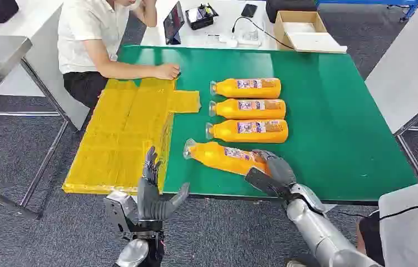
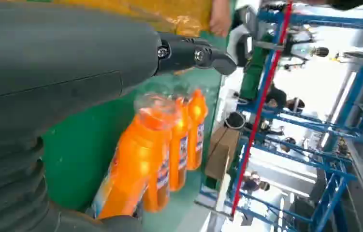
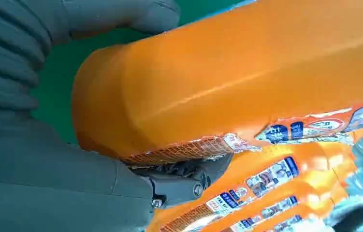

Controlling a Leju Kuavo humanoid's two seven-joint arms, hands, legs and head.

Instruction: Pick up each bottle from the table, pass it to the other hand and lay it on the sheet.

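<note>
Right now the right robot hand point(image 1: 270, 167) grips the base end of the nearest bottle point(image 1: 223, 157), fingers wrapped over its orange body; the right wrist view shows the thumb point(image 3: 121, 17) on one side of the bottle point(image 3: 247, 82) and a dark finger point(image 3: 184, 181) under it, by the torn edge of the label. This bottle lies tilted at the near edge of the green bench point(image 1: 340, 128), its clear cap pointing towards the yellow sheet point(image 1: 123, 130), apart from it.

Three more bottles lie side by side just beyond it, parallel, caps towards the sheet: the second bottle point(image 1: 248, 130), the third bottle point(image 1: 248, 108) and the farthest bottle point(image 1: 246, 88). From the left wrist view the row appears cap-first, the held bottle point(image 2: 136, 164) closest.

The left robot hand point(image 1: 152, 194) is raised in front of the bench's near edge, fingers apart and upright, holding nothing, by the near corner of the sheet. The sheet covers the left part of the bench and hangs past its left edge.

A person in a white shirt point(image 1: 92, 33) sits at the far left corner with a hand point(image 1: 167, 71) resting on the sheet's far edge. Behind the bench stand a cardboard box point(image 1: 301, 28) and a tablet point(image 1: 173, 23)
</note>
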